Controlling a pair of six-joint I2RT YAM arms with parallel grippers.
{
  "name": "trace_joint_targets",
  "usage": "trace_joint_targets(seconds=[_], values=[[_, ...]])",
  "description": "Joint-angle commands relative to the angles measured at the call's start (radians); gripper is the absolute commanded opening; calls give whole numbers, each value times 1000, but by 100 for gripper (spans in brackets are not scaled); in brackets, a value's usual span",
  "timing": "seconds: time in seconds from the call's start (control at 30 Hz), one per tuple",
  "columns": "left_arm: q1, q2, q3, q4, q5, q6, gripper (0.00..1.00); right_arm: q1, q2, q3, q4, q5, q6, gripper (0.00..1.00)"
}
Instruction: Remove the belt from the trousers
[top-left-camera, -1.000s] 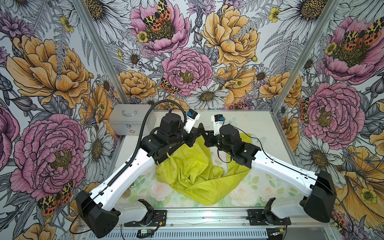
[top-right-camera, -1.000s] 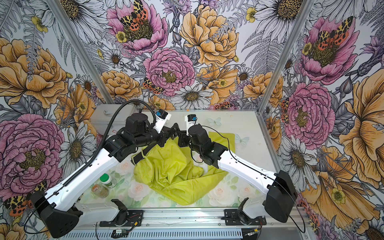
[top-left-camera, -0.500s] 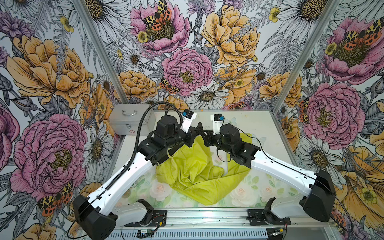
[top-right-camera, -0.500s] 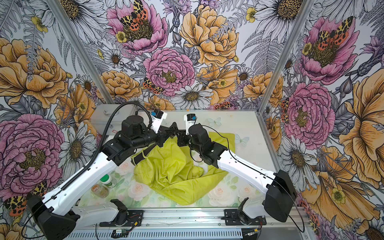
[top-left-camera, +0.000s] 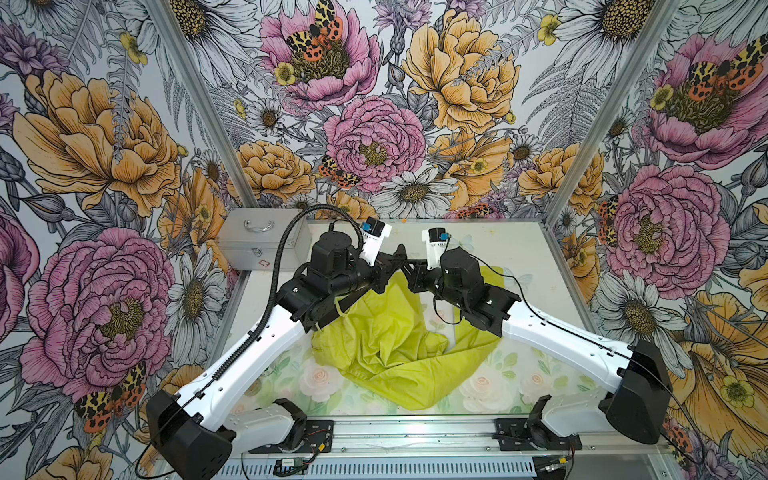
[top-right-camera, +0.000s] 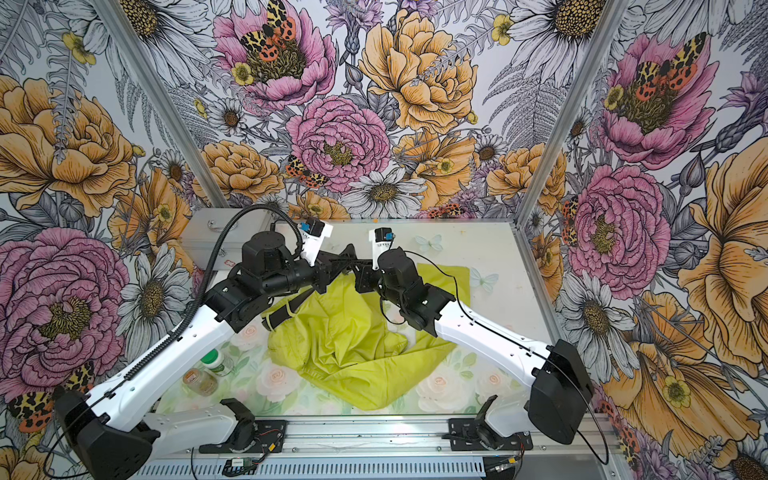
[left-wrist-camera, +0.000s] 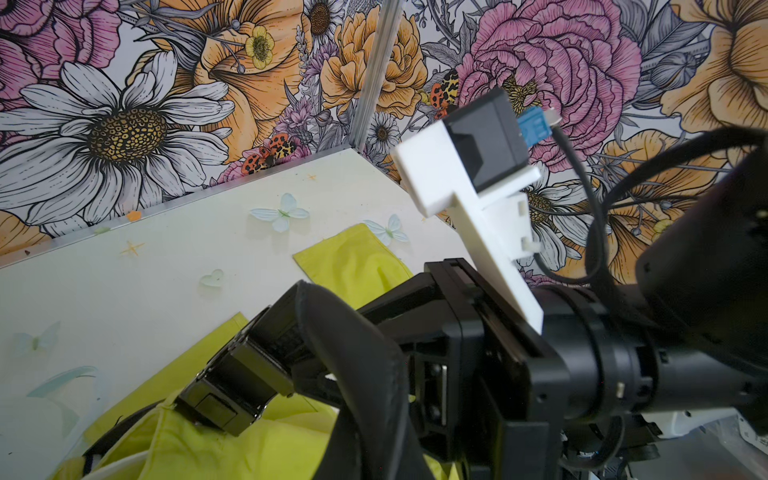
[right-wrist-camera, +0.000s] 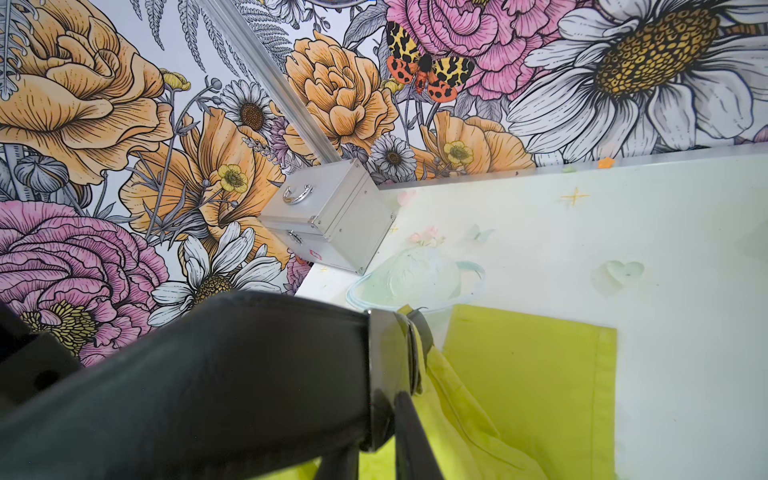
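Two robot arms meet over yellow-green trousers that lie crumpled on a pale, flower-printed table, seen from above in both top views. The left gripper and right gripper nearly touch above the raised waist end of the garment.

The belt, a broad black strap, fills the near part of the right wrist view and ends in a dark metal buckle pressed against a fold of yellow fabric. In the left wrist view the strap arches up as a loop between the two grippers. A further stretch shows in a top view, running under a yellow belt loop at the waistband.

The left gripper's jaws are together, apparently pinching the strap. The right gripper's jaws stand nearly together by the belt, but whether they hold it cannot be told.

The strap looks smooth and stiff enough to hold a curve, so it should slide through loops, though it may slip in a pinch. The buckle is the hard part likely to snag. The trousers look thin, light and limp; they would probably lift with the belt unless held down at the waistband. The firmest hold seems to be flat across the strap near the buckle.
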Motion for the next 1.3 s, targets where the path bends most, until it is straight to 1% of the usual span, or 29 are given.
trace_joint_targets(seconds=[0.0,0.07,0.13,0.2,0.3,0.4,0.47,0.53,0.6,0.7,0.8,1.0,1.27], values=[[14,-125,45,382,277,-66,0,-47,59,-78,-246,92,17,6],[48,-107,27,336,251,-97,0,-47,29,-83,-232,90,17,0],[79,-90,6,297,242,-124,0,-48,3,-92,-210,93,16,0],[94,-95,-19,312,258,-148,0,-53,-5,-94,-207,103,16,0],[79,-135,-42,400,286,-141,0,-81,18,-115,-206,97,50,0],[35,-187,-35,442,277,-65,0,-104,48,-141,-188,76,89,0],[30,-210,-40,507,277,-77,0,-111,62,-155,-174,68,102,4],[29,-220,-51,604,278,-119,0,-113,74,-161,-174,71,107,6],[28,-219,-66,729,289,-196,0,-116,86,-170,-171,71,117,8],[28,-213,-90,875,293,-288,0,-124,92,-196,-151,65,128,8],[30,-205,-110,968,289,-344,0,-131,99,-209,-145,49,130,9],[19,-204,-111,1028,315,-362,0,-133,124,-215,-140,36,129,14],[9,-197,-77,1033,333,-360,0,-135,152,-212,-137,22,123,18]])
